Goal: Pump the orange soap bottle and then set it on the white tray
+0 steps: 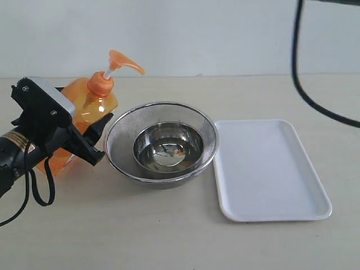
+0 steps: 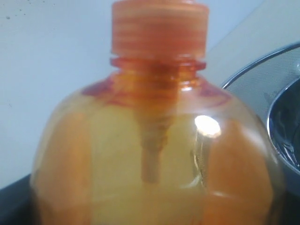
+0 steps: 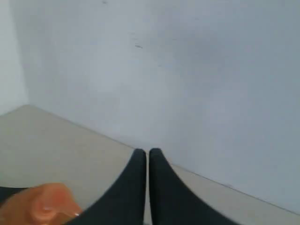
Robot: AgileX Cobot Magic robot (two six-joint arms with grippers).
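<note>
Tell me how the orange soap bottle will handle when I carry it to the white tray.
Probably fairly heavy: the orange soap bottle seems to hold plenty of liquid. Its smooth, glossy, rounded body may slip in the left tool, which grips it tilted. Being tall with a pump head on top, it could tip on the white tray unless set down upright.

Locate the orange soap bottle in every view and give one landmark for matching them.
Exterior view: the orange soap bottle is at the left, tilted, in the left gripper, beside the steel mesh bowl.
Left wrist view: the bottle fills the frame, close up.
Right wrist view: only a blurred orange bit, probably its pump, beside the shut right gripper.
Shared landmark: the bowl's rim, in exterior and left wrist views.
</note>
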